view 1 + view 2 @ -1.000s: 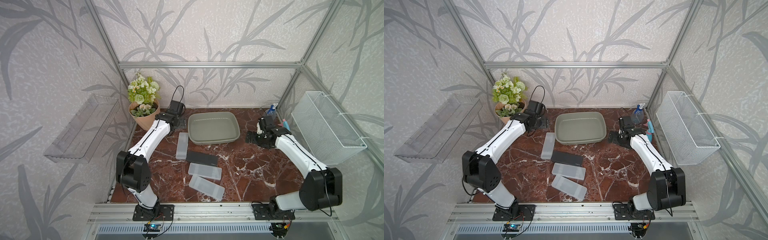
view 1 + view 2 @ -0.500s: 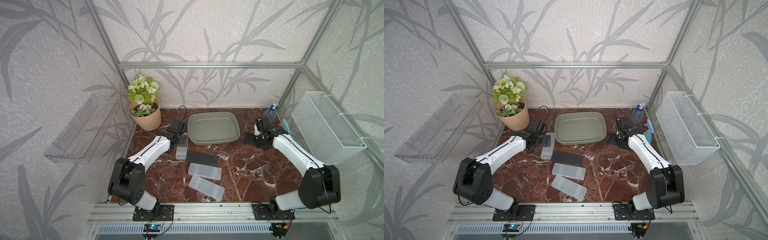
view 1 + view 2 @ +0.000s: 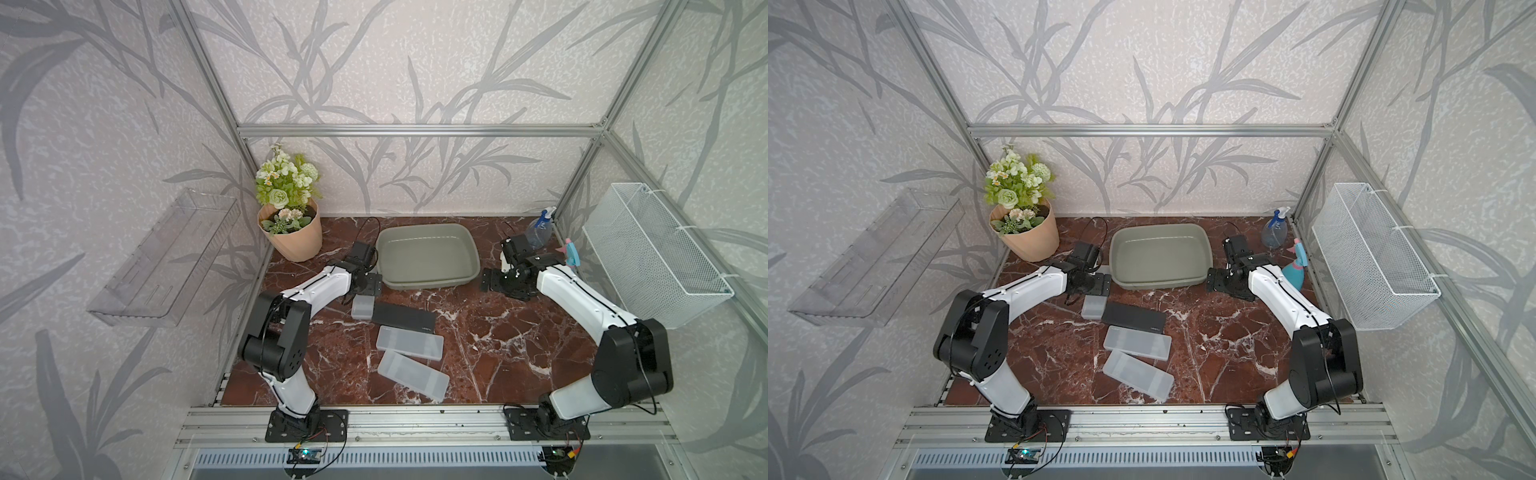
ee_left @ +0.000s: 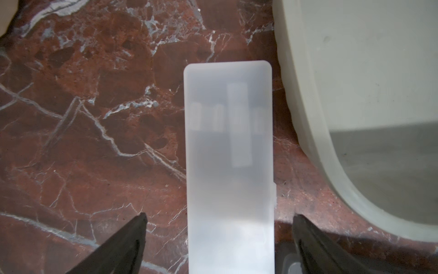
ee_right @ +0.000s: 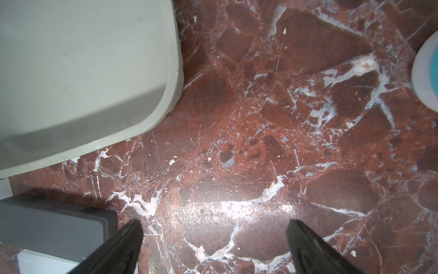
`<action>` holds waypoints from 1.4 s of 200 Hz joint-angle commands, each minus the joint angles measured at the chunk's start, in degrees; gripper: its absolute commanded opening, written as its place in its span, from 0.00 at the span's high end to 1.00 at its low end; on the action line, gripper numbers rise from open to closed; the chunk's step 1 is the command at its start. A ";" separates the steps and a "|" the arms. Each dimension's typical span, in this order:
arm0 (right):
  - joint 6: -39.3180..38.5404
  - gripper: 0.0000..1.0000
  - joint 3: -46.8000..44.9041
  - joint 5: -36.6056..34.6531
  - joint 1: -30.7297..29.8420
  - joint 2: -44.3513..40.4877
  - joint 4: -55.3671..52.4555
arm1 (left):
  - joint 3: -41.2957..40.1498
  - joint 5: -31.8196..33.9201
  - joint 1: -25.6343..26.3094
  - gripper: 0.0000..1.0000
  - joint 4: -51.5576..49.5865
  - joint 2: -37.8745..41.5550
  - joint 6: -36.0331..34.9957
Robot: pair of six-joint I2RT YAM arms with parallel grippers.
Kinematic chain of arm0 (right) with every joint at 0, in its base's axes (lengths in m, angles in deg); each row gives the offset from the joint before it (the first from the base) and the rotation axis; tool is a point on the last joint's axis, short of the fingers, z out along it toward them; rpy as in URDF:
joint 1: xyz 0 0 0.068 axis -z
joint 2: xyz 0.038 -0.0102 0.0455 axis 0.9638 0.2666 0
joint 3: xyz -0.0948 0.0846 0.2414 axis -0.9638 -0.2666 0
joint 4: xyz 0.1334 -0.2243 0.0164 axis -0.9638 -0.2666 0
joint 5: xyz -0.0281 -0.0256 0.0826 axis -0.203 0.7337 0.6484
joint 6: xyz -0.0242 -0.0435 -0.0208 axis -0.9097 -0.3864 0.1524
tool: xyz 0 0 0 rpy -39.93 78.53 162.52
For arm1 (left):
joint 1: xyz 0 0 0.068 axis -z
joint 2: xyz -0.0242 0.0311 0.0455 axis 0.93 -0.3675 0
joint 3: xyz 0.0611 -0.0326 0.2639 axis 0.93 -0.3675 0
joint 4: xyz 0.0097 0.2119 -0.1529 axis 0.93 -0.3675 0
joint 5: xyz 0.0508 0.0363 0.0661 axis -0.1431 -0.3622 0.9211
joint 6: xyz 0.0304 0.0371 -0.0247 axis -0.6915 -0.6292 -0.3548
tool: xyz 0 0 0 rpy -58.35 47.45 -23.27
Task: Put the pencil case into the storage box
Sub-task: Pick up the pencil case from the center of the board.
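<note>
Pencil case (image 4: 230, 166), frosted and translucent, lying flat on the red marble surface (image 3: 498, 353) just outside the front left corner of the storage box (image 3: 428, 283). In the left wrist view a narrow strip of marble separates the case from the grey-green rim (image 4: 308, 118). In both top views only the case's near end (image 3: 362, 306) (image 3: 1093, 306) shows, the rest hidden under the left arm.

Left pincer (image 4: 220, 216) is directly above the case, jaws spread wide. One dark fingertip (image 4: 139, 220) stands on each side of the case, and neither visibly touches it.

Black case (image 3: 403, 318) lies just beside the pencil case's near end. Whether the two touch cannot be told. Two more frosted cases (image 3: 409, 342) (image 3: 413, 376) lie nearer the front edge, and all four are outside the box.

Right pincer (image 5: 214, 221) is at the box's right front corner (image 3: 1219, 282), jaws wide, with only bare marble between its fingertips.

Periphery:
- a flower pot (image 3: 293, 241) at the back left
- a spray bottle (image 3: 539, 226) at the back right
- a clear tray (image 3: 166, 257) on the left wall
- a white wire basket (image 3: 652, 249) on the right wall
</note>
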 commanded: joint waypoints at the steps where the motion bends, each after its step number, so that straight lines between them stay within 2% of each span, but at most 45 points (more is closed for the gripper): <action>1: 0.31 0.01 2.14 -1.50 -0.15 0.45 -1.81 | 1.93 -1.26 0.07 0.02 0.95 -0.79 -1.08; 96: 0.48 0.01 2.78 -2.05 -0.24 0.89 -2.45 | 1.86 1.81 0.24 0.02 0.16 -5.11 -1.34; 152: 0.92 0.01 2.45 -1.92 -0.23 1.13 -2.11 | 2.30 3.74 1.26 0.07 0.03 -7.26 -2.53; 204: 0.74 0.01 3.05 -1.90 -0.23 1.57 -2.10 | 3.79 4.10 1.74 0.20 -0.75 -8.78 -2.75; 233: 0.74 0.01 3.17 -1.71 -0.24 1.84 -1.93 | 4.41 5.23 1.74 0.34 -1.89 -8.95 -2.82; 280: 0.00 0.01 4.30 -1.70 -0.24 2.64 -1.93 | 7.72 9.33 1.27 0.39 -8.19 -7.85 -0.68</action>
